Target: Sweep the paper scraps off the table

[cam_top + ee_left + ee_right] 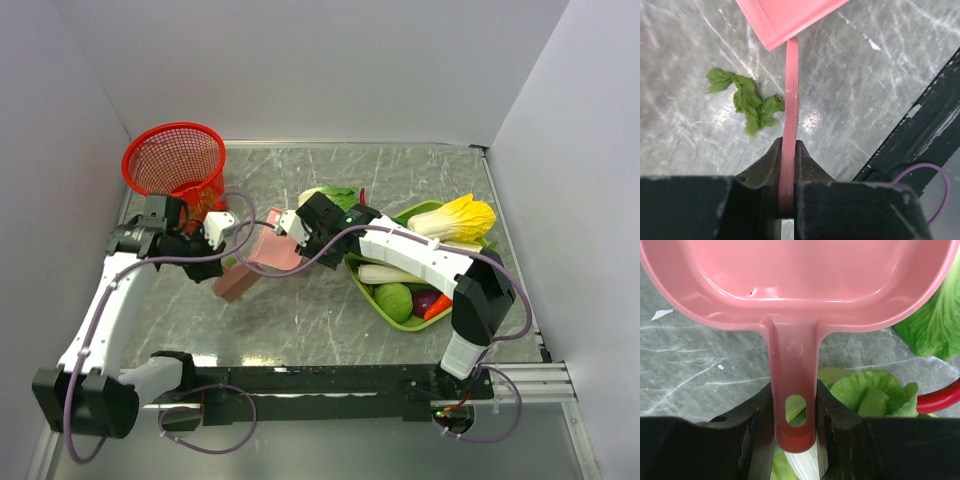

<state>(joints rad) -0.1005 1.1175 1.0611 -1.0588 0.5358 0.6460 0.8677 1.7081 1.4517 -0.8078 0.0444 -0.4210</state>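
white walls close in a grey-green marble table [330,320], with a red mesh basket [175,160] at its far left corner, beyond the left gripper [230,245].

the left gripper is clamped tight on the thin handle of a pink sweeper [791,90], seen edge-on from its wrist camera, where the fingers [765,165] press flat on both sides. the sweeper's broad head [238,282] is held up above the table, just ahead of the jaws. one crumpled dark green paper scrap [747,100] lies on the marble ahead of this gripper and just to the left of the handle, its right end touching or almost touching the pink strip. a black frame rail [910,135] and a purple cable [935,185] run off to the gripper's right.

the right gripper [290,222] grips the handle of a pink dustpan [800,280], one finger [757,430] on each side of the stem near the hanging hole. the pan's empty bowl extends forward from the jaws, and in the overhead view it sits between the two grippers, close to the sweeper.

under and to the right of the right gripper lie leafy toy greens [870,395] and a curved red piece [940,400]. behind it, along its forearm, a lime green tray [362,283] holds a yellow-tipped napa cabbage [455,218], a white radish [385,273] and a round green cabbage [393,300].
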